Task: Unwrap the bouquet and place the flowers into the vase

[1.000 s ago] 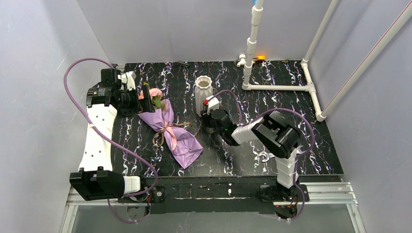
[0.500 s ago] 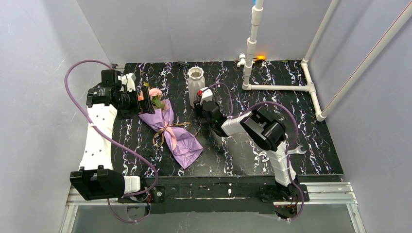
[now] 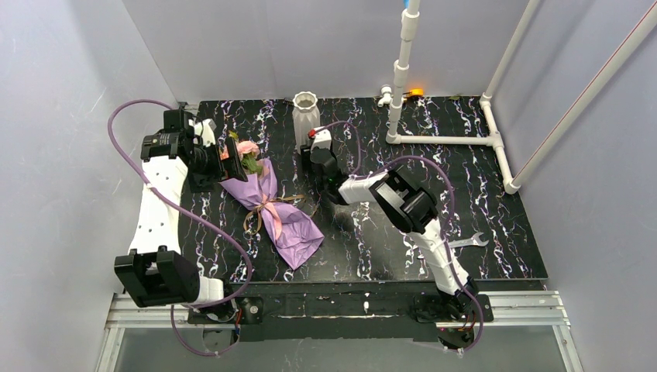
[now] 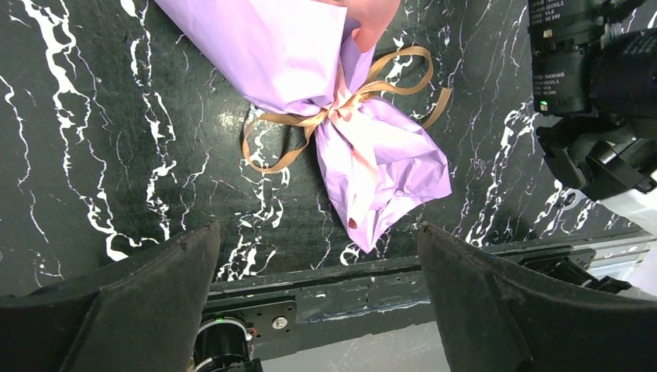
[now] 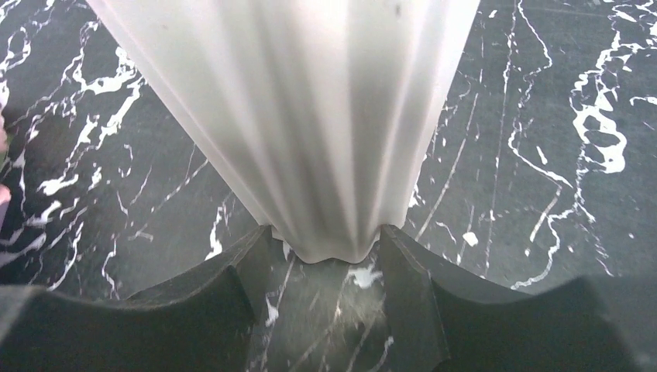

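right gripper [image 5: 325, 242] clasps vase [image 5: 310, 116] base, likely rigid, slick, tippy; left gripper [image 4: 318, 232] wide above soft crinkly bouquet [image 4: 372, 163]; best hold: ribbon [image 4: 290, 118] tail.

The table [image 3: 496, 201] has a black, white-veined, marble-look top with a soft gloss that catches the light. The bouquet [image 3: 283, 221], toward the left edge, is wrapped in crinkly matt paper, purple outside and pink inside, and tied with thin tan-gold ribbon [image 4: 329, 116] of slight satin sheen. The vase [image 5: 310, 116] is white, ribbed and smooth with a dull sheen; ceramic or plastic cannot be told. The pipes [image 3: 442, 140] at the far right corner are smooth white plastic. The right gripper [image 5: 325, 252] has matt black fingers [image 5: 194, 310]. A wrench [image 3: 465, 242] toward the near right corner is bare grey metal.
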